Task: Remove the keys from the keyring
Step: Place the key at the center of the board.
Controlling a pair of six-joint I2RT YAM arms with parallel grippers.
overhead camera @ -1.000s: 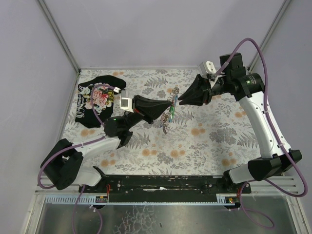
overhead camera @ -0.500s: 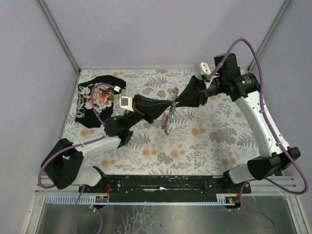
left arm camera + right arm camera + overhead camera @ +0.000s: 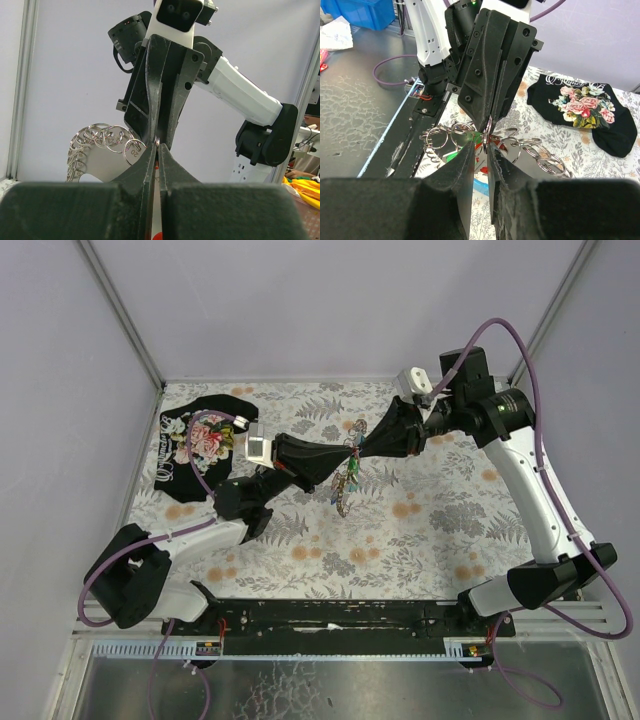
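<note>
My left gripper [image 3: 348, 451] is shut on the thin silvery keyring [image 3: 157, 143] and holds it in the air over the middle of the table. My right gripper [image 3: 360, 448] meets it tip to tip from the right, its fingertips still slightly open around the same keyring [image 3: 487, 135]. The keys [image 3: 345, 482], with green and red heads, hang below the two tips. A green key head [image 3: 469, 133] sits by my right gripper's left finger. The grey fob [image 3: 97, 157], edged with several small split rings, hangs to the left of my left jaws.
A black floral cloth [image 3: 200, 445] lies at the table's back left and shows in the right wrist view [image 3: 585, 107]. The patterned tablecloth [image 3: 420, 540] covers the table. The black rail [image 3: 330, 615] with the arm bases runs along the near edge.
My right gripper has moved left and come up against the left gripper's tip at the keyring. The left arm and the hanging keys have barely moved.
</note>
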